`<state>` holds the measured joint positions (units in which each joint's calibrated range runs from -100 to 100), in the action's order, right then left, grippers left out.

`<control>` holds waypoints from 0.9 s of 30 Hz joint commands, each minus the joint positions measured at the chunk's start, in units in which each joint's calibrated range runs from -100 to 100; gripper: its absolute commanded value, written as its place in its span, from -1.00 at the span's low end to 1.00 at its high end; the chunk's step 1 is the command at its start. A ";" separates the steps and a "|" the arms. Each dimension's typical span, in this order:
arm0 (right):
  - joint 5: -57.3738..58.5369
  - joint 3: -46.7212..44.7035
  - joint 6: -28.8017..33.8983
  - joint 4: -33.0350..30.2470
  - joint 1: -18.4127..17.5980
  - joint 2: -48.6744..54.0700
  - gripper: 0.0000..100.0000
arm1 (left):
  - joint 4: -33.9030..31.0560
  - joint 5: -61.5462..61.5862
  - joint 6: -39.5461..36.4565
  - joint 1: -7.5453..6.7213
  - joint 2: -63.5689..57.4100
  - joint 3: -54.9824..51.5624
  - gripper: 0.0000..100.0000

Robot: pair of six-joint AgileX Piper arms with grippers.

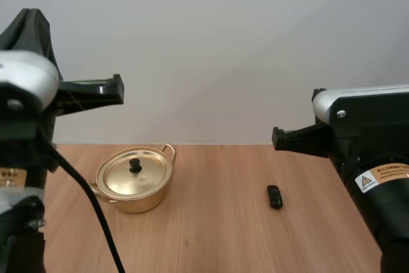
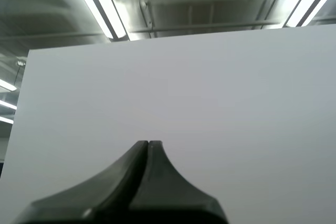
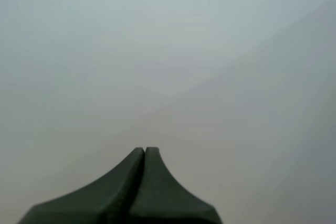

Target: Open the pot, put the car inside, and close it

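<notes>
The jaws of my left gripper [image 2: 148,143] are lying pressed together as one dark wedge, gripping nothing. The jaws of my right gripper [image 3: 145,149] are lying together in the same way, also holding nothing. Both wedges are pointing at a plain white wall [image 1: 223,43], and the wrist views are giving nothing of the worktop beneath them.

The high view is supplying the layout. The wooden worktop [image 1: 217,234] is carrying a golden pot [image 1: 137,201] on its left side, sitting just ahead of my left arm [image 1: 25,94]. Its lid [image 1: 118,177] is resting on the rim, closing the pot, with a black knob [image 1: 135,165] standing upright at the middle. One side handle [image 1: 169,150] is sticking out toward the wall.

The car [image 1: 275,197], a small dark toy, is lying on the bare worktop to the right of the pot and well apart from it, touching nothing else. It is sitting near my right arm [image 1: 370,158], toward that arm's inner side, with its length running roughly from the near edge toward the wall.

Both arms are holding high above the worktop at the near side, so the car and the pot are lying below the level of the arms and forward of them, apart from both pairs of jaws.
</notes>
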<state>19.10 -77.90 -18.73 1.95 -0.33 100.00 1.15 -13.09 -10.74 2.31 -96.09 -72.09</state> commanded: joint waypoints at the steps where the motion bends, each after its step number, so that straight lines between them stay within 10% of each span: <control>1: 16.78 0.15 -3.11 1.38 0.00 0.00 -1.00 | 0.34 53.49 3.52 -0.05 7.92 7.93 -1.00; 27: 19.27 0.15 -7.71 5.52 0.00 0.00 -1.00 | 4.69 80.80 20.20 -0.05 67.77 39.13 -1.00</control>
<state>38.54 -77.76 -26.46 7.46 -0.33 100.00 5.93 58.14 9.23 2.31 -43.69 -32.98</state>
